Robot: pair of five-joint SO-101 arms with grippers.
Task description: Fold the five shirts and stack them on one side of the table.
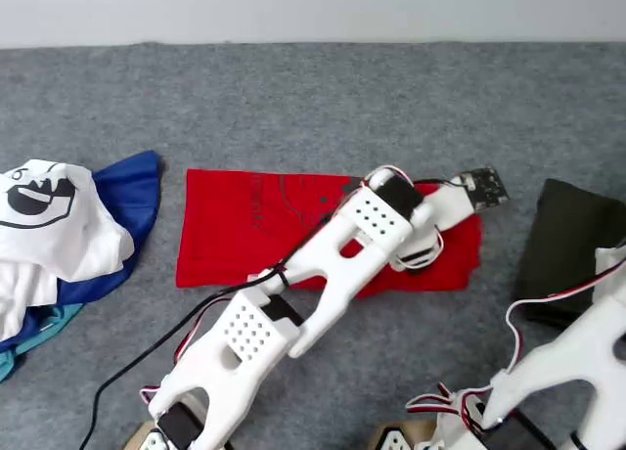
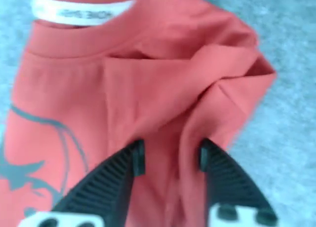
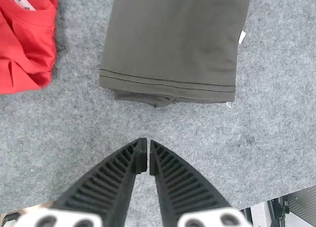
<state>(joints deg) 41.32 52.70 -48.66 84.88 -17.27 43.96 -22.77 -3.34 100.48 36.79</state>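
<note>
Your red shirt (image 1: 235, 225) is lying at the middle of the table (image 1: 293, 98), folded flat, dark print up. Your left claw (image 2: 171, 157) is straddling its rumpled corner, released. Your right claw (image 3: 143, 155) is hovering clenched, empty, near the folded dark shirt (image 3: 175, 39).

The left arm (image 1: 323, 264) and right arm (image 1: 577, 357) are white, hole-dotted shells trailing red-and-white cables (image 1: 513, 323). The left gripper (image 2: 169, 155) and right gripper (image 3: 148, 158) have black ribbed fingers (image 3: 173, 182).
</note>
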